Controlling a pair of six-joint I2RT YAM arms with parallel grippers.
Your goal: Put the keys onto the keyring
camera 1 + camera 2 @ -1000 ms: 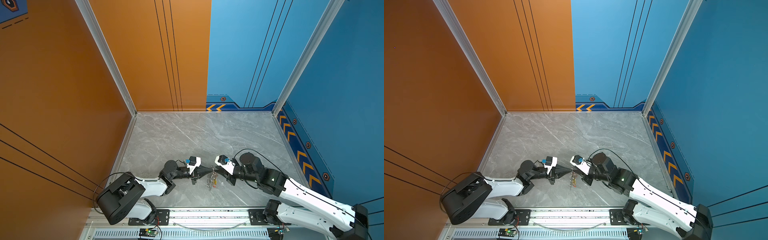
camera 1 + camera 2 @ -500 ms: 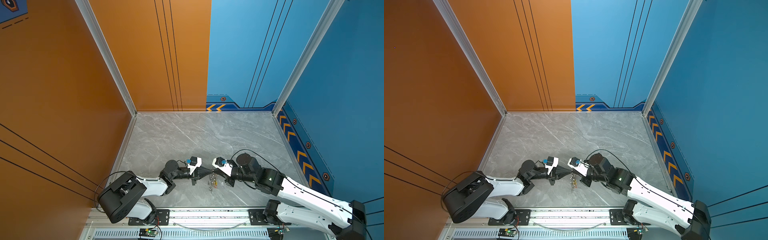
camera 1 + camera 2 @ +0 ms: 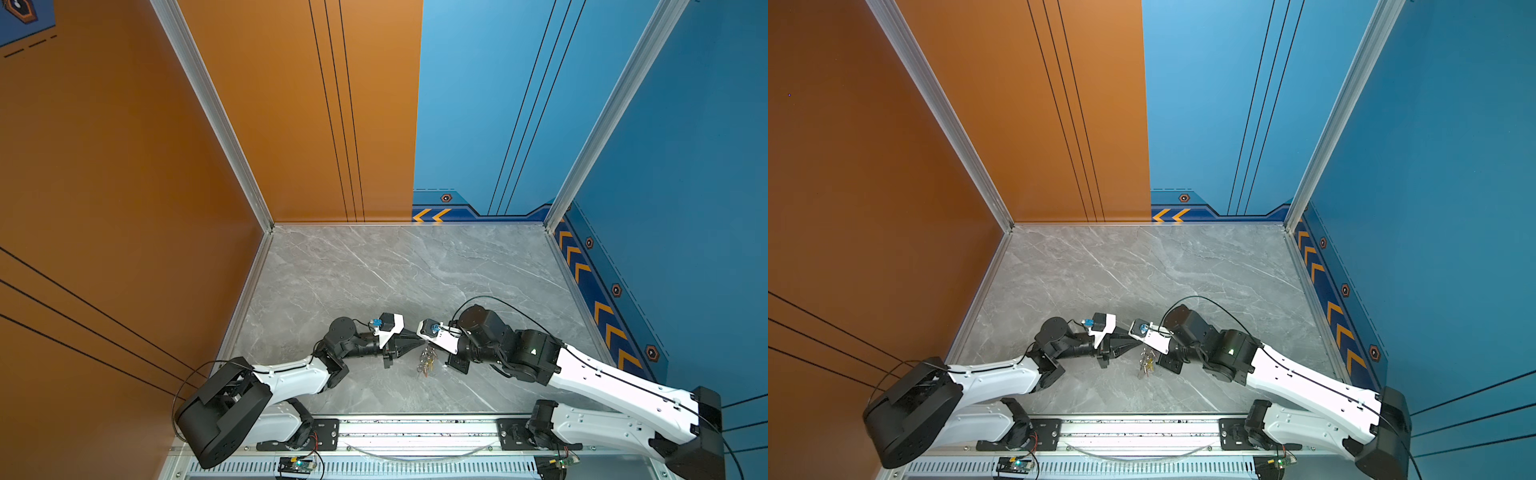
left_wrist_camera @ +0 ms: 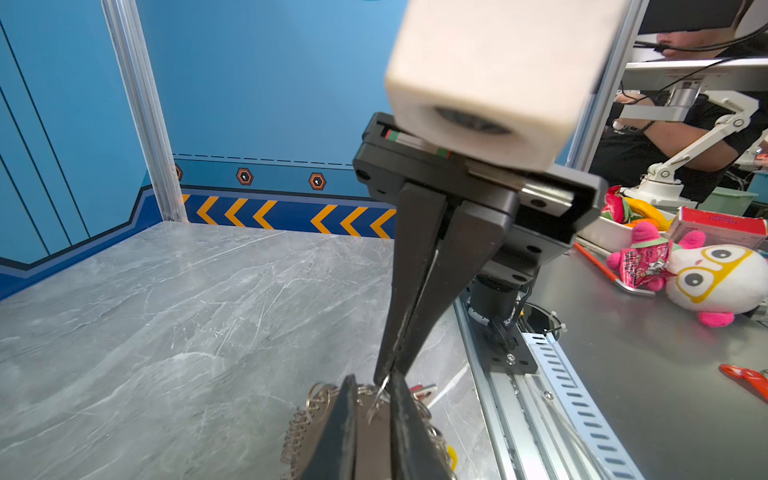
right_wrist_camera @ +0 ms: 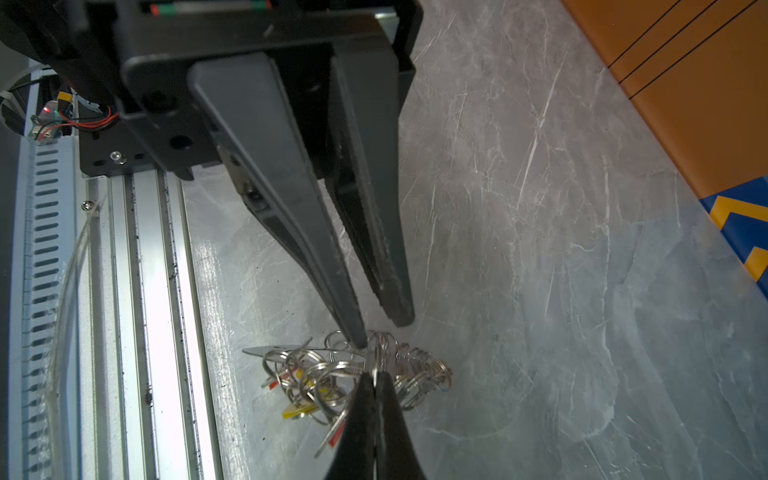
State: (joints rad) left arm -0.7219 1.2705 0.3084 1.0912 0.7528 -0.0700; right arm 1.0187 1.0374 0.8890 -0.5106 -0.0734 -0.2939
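A tangled bunch of silver rings with the keys (image 5: pixel 297 411) hangs low over the marble floor between both grippers in both top views (image 3: pixel 426 365) (image 3: pixel 1147 363). Yellow and red key heads show in the right wrist view; the left wrist view shows a red one (image 4: pixel 419 390). My right gripper (image 5: pixel 375 376) (image 4: pixel 388 372) is shut on a thin keyring (image 5: pixel 376 357) at the top of the bunch. My left gripper (image 4: pixel 374 388) (image 5: pixel 380 332) (image 3: pixel 422 338) meets it tip to tip. Its jaws stand slightly apart around that ring without pinching it.
The front aluminium rail (image 3: pixel 415 428) runs close in front of the bunch. Orange and blue walls enclose the marble floor (image 3: pixel 395 270). Outside the cell, the left wrist view shows a plush toy (image 4: pixel 715 282), a red box (image 4: pixel 723 226) and a seated person.
The right arm has turned its gripper a little. The right jaws have closed on the ring, and the left jaws have parted a little.
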